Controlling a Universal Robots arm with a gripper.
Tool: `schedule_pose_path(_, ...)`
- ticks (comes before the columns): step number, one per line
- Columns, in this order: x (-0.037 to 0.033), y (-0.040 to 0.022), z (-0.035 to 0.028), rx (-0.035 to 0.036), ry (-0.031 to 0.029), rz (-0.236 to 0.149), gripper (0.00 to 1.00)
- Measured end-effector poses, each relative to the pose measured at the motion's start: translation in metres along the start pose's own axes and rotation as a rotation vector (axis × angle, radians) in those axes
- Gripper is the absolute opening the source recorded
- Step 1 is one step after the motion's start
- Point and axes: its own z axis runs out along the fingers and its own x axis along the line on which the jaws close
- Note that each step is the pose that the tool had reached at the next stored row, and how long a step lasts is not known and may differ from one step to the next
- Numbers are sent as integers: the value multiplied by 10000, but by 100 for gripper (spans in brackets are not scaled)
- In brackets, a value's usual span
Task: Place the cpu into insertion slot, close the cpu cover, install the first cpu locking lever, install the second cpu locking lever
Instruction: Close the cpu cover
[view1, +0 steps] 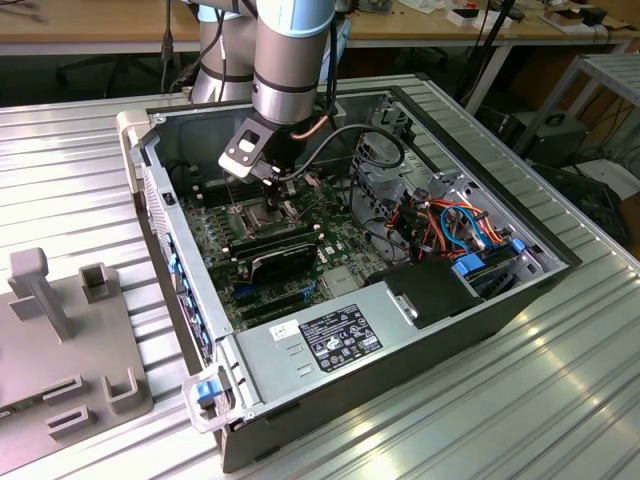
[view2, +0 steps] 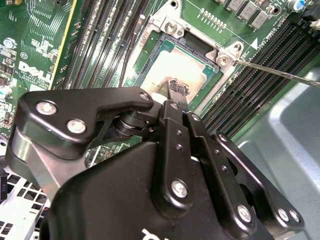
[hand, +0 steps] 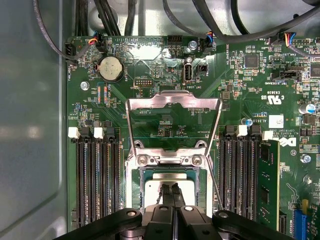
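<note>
"Where is the cpu (hand: 154, 186)?"

"It lies flat in the insertion slot (hand: 133, 192), in the middle of the motherboard (hand: 240, 90). My gripper (hand: 170, 191) is over its top, jaws pressed together. The cpu cover (hand: 172, 100) stands open."

"And around you?"

"The open computer case (view1: 160, 205) lies on a ribbed metal table (view1: 560, 400). Wooden desks (view1: 100, 25) stand behind the table's far edge."

Open computer case (view1: 420, 385) lies flat on a ribbed metal table (view1: 560, 400), interior facing up. Green motherboard (view1: 215, 235) covers the case floor. In the first wrist view, a round coin battery (hand: 110, 68) sits on the board, with black memory slots (hand: 97, 180) in parallel banks. Grey power supply (view1: 340, 335) carries a dark label. Orange and blue cables (view1: 455, 225) are bundled toward the exterior view's right. Grey plastic fixture (view1: 60, 330) rests on the table, beside the case, on the exterior view's left.
</note>
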Motion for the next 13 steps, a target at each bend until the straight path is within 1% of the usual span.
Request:
schedule_pose_path(9, 1, 0, 0, 0, 0, -3, 11)
schedule_pose_path(11, 0, 0, -20, 0, -1, -1, 11)
schedule_pose_path(13, 0, 2, -73, 0, 0, -2, 11)
